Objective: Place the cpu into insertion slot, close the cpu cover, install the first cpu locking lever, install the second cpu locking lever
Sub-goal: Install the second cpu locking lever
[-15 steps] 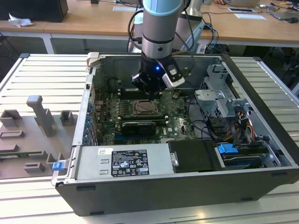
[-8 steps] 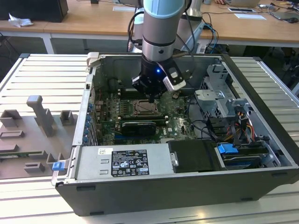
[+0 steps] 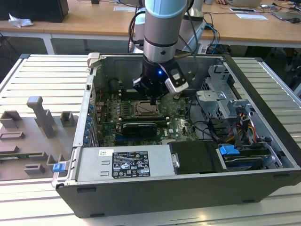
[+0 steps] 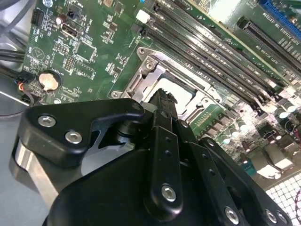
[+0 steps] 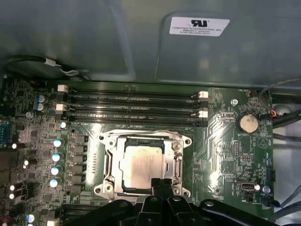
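The cpu (image 5: 142,165) sits seated in the insertion slot (image 5: 110,157), pale face up, with the cpu cover (image 5: 178,155) lying down around it — chip showing through the cut-out. The tool (image 5: 161,184) hangs just over the slot's near edge, fingers pressed together and holding nothing. In my judgement the step in hand is a locking lever; doing it well means pressing squarely on the lever, clear of the chip's face, and guiding it under its catch without sliding onto the memory slots (image 5: 134,106) beside the socket. The first wrist view gives the socket head-on; the second wrist view shows the fingertips (image 4: 162,101) poised at the frame's edge. The exterior view places the arm (image 3: 162,28) inside the open computer case (image 3: 263,94) on the tabletop (image 3: 42,75).
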Motion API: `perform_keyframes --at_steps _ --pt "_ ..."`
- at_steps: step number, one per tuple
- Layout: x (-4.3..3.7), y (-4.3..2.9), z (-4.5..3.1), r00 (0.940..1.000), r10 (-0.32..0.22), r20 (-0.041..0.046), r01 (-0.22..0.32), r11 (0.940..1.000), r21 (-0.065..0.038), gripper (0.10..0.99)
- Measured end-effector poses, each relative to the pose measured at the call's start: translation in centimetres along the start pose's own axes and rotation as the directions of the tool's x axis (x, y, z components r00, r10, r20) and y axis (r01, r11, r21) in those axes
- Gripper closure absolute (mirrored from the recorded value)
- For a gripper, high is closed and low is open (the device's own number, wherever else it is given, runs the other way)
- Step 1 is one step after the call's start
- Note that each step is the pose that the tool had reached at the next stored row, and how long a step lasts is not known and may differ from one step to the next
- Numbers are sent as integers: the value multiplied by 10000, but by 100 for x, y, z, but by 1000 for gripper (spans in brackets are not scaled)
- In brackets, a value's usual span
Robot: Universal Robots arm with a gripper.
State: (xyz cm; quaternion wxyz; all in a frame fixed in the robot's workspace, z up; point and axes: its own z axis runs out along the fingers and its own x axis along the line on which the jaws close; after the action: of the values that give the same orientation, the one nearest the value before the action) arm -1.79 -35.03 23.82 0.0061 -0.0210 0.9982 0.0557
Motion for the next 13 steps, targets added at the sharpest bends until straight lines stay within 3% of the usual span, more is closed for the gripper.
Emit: perform_keyframes --at_steps 8,13 --pt "6 -134 -15 10000 1 0 -1 10000 -10 980" --pt "9 -206 -23 10000 2 6 -1 9999 -114 980"
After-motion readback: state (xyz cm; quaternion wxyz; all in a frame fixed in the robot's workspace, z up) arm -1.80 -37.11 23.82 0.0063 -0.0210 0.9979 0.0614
